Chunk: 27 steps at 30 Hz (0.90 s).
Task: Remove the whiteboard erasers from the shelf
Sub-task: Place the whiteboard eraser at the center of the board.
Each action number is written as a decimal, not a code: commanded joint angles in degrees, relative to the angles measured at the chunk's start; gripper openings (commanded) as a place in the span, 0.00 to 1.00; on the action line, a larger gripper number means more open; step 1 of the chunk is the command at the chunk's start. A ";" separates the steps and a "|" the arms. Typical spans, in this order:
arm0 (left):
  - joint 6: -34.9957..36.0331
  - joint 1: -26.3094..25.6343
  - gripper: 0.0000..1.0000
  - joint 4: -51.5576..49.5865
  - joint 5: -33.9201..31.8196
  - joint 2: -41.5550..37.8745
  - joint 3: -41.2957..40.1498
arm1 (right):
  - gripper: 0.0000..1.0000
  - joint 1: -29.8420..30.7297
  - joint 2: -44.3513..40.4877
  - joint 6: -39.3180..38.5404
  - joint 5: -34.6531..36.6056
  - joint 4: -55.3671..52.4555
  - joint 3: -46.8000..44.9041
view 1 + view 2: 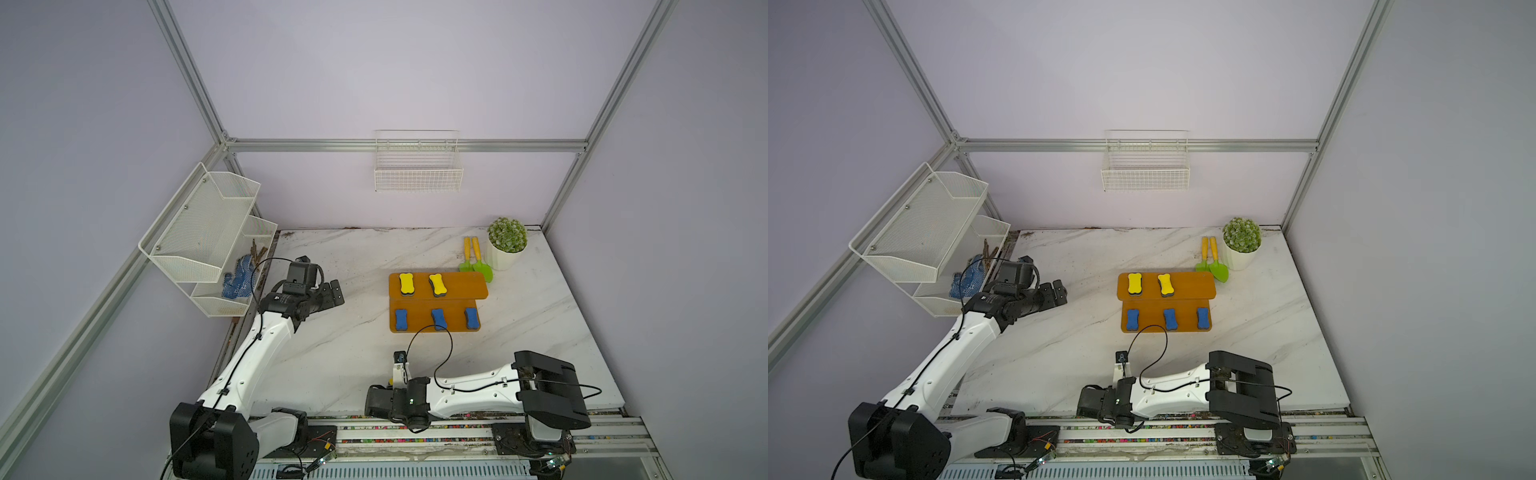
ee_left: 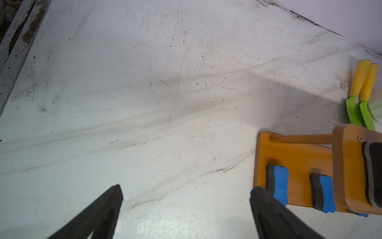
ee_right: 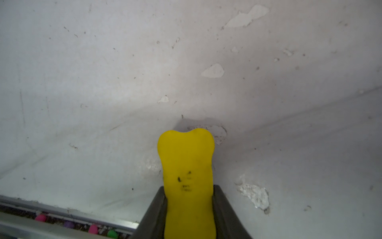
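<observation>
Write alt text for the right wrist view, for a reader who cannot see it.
A yellow-topped whiteboard eraser is clamped between the dark fingers of the right gripper, its bone-shaped end sticking out past them. Beyond it is the scuffed white table, with a metal rail along its edge.
</observation>
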 commanded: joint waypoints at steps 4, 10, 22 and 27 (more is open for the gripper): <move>0.96 0.18 1.00 0.93 -0.09 -0.67 0.31 | 0.35 0.03 2.15 -2.63 -2.17 -0.77 1.90; 1.05 0.16 1.00 0.93 -0.58 -0.66 0.27 | 0.44 0.07 2.52 -4.17 -3.54 -0.68 2.65; 1.14 0.17 1.00 0.94 -0.75 -0.56 0.32 | 0.51 0.00 2.54 -6.04 -4.83 -0.52 3.39; 1.23 0.12 1.00 1.06 -0.71 -0.49 0.24 | 0.52 0.00 3.14 -6.78 -5.05 -1.12 4.77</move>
